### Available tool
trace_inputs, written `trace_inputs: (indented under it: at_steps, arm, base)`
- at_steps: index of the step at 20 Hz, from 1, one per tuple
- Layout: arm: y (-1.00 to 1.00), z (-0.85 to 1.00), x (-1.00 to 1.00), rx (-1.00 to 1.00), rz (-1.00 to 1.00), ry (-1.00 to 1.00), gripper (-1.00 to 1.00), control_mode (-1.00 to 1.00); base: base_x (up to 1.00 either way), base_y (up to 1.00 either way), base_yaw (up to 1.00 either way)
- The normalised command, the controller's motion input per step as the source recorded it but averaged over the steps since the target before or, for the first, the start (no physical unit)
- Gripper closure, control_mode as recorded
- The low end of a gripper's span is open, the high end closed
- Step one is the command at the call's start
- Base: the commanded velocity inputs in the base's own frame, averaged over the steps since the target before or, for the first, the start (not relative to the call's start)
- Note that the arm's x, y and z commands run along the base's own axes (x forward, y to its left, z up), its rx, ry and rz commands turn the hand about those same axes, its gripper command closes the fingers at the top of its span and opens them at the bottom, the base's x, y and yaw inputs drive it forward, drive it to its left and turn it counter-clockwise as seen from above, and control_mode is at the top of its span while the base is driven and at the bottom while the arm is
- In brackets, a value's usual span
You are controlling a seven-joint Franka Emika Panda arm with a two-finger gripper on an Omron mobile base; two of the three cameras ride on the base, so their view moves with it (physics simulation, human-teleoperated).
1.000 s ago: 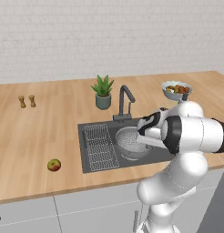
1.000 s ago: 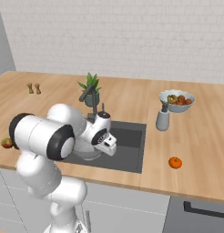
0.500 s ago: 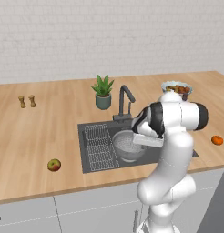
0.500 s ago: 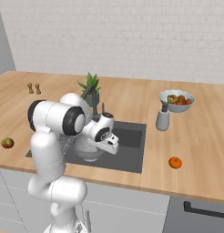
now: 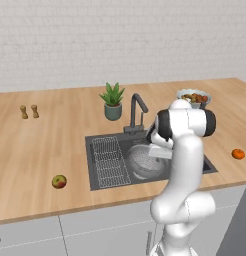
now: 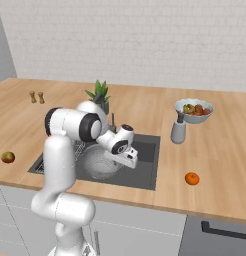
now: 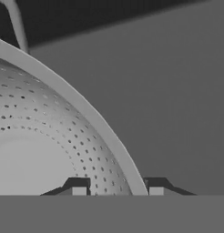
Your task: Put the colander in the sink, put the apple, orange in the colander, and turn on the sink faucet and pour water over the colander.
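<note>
Sink [image 5: 97, 177]: dark grey basin sitting sunk in the wooden surface [image 5: 40, 150], its ribbed drainboard on the left side; it is holding the colander
Colander [image 5: 145, 162]: silvery perforated bowl resting inside the sink on the right of the drainboard; nothing is lying in it
Hand [image 7: 117, 191]: reaching down into the sink at the colander's rim; in the hand view one finger [image 7: 77, 189] is sitting inside the bowl and the other outside, the rim passing between them right up against the outer one, with a gap only on the inner side, so the jaws are standing parted and not clamping the rim
Apple [image 5: 59, 181]: lying on the surface left of the sink, well apart from the colander
Orange [image 6: 192, 178]: lying on the surface right of the sink, near the front edge
Sink faucet [image 5: 136, 112]: standing behind the basin, its spout curving over the sink
Fruit bowl [image 6: 194, 111]: pale bowl at the back right, holding mixed fruit
Plant pot [image 5: 113, 111]: holding a green plant, just beside the sink faucet
Grey canister [image 6: 178, 131]: standing in front of the fruit bowl
Writing: no label is readable on anything
</note>
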Motion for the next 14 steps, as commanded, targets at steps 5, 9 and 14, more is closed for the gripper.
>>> trace_inputs:
  at_steps: [5, 9, 14]
  arm:
    - [0.12, -0.35, 0.25, 0.0, 0.0, 0.0, 1.0, -1.0]
    - [0.43, -0.1, 0.02, 0.0, -0.01, 0.0, 1.0, -1.0]
    - [0.32, 0.01, 0.0, 0.0, -0.01, 0.0, 1.0, -1.0]
  base:
    - [0.0, 0.0, 0.0]
    - [0.0, 0.0, 0.0]
    - [0.0, 0.0, 0.0]
